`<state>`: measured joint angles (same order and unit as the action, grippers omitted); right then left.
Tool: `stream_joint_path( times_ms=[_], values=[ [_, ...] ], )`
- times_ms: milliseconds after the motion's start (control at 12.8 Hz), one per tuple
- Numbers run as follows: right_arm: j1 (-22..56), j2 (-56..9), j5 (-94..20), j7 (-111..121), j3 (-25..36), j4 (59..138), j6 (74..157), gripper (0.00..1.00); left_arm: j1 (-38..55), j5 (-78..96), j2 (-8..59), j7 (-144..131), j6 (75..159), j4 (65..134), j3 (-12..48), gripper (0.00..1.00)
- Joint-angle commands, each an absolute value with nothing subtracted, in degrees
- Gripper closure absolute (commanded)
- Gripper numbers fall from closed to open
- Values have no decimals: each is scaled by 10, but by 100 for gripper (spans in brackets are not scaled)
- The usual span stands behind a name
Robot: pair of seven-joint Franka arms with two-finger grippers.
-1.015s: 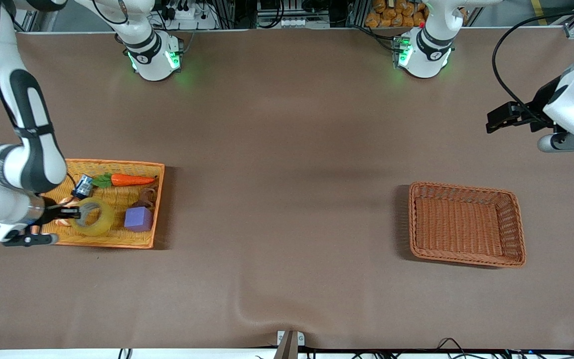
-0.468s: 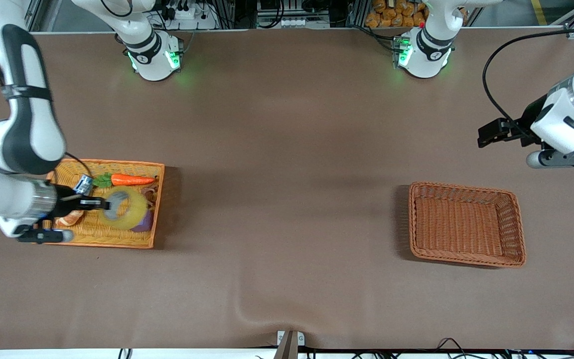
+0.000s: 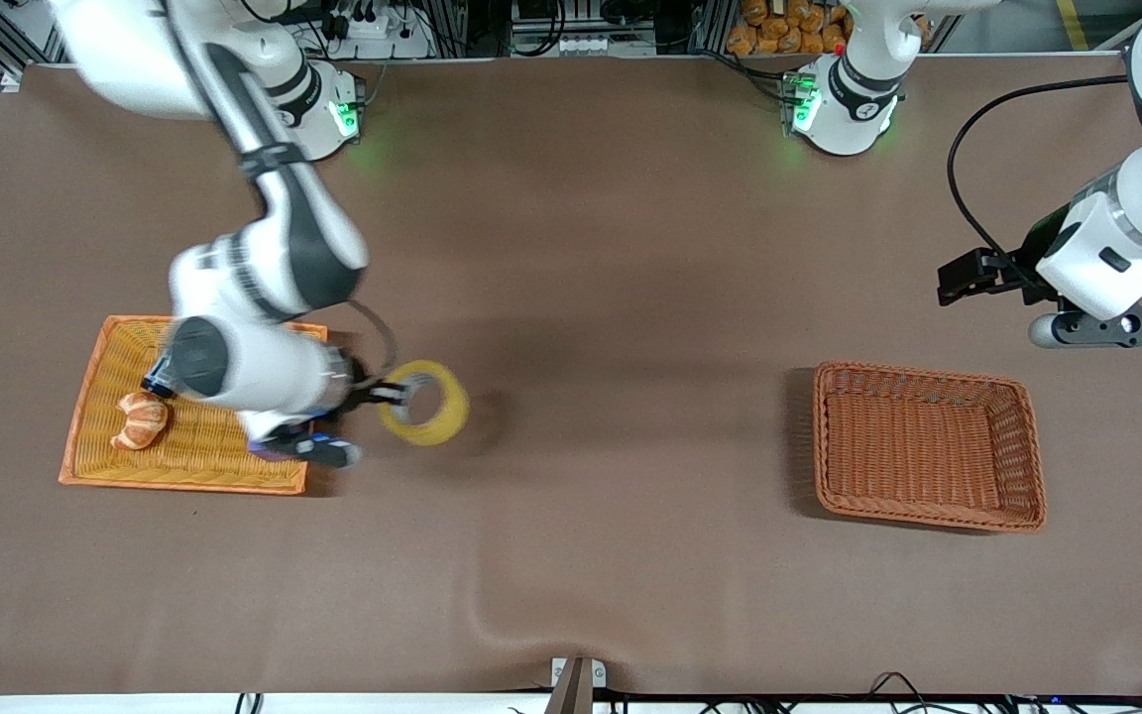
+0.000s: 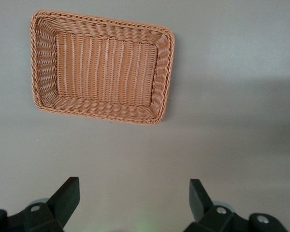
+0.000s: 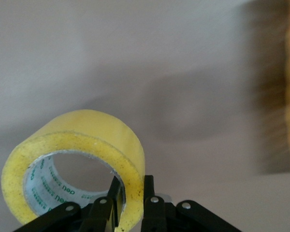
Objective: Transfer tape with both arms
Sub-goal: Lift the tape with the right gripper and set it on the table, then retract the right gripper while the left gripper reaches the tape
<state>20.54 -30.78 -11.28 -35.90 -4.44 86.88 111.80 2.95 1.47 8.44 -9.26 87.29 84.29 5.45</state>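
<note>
At the right arm's end of the table sits the orange tray (image 3: 95, 416), with a croissant (image 3: 140, 419) lying on its weave near the corner closest to that table end. The right gripper (image 3: 395, 396) is up in the air just past the tray's inner edge, over bare table, its fingers pinched on the wall of the tape (image 3: 424, 403) (one finger inside the ring, one outside, as the right wrist view shows). The tape (image 5: 72, 164) is held roughly flat in that pinch, its open hole facing up and its grey core visible, with the free part of the ring pointing toward the table's middle.

That free part leads the way to the coming release toward the table's middle: it lies on the side of the ring away from the right gripper's fingers, facing the left arm.

Toward the left arm's end, the wicker basket (image 3: 928, 446) rests empty. The left gripper (image 3: 968, 278) hovers above the table near the basket's edge farthest from the front camera, well apart from the tape, its fingers (image 4: 65, 198) spread wide on nothing. By my reading the right arm alone is near the tape; a long gap over the table's centre parts the two.
</note>
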Motion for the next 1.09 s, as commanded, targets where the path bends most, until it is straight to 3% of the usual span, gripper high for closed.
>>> stream_joint_path(
  times_ms=[0,156,468,780,1015],
  values=[
    [276,-336,-121,-445,-35,858,1173,90,31,27,91,-103,884,842,54,0],
    [311,-345,-120,-447,-35,858,1200,0,30,27,91,-103,884,842,54,0],
    [292,-331,-118,-371,-30,863,1184,0,33,27,91,-103,887,843,54,0],
    [164,-309,-107,-165,-28,869,1089,0,39,28,105,-115,903,844,64,0],
    [73,-277,-102,-64,-26,896,1067,0,69,27,120,-163,928,857,69,0]
  ],
)
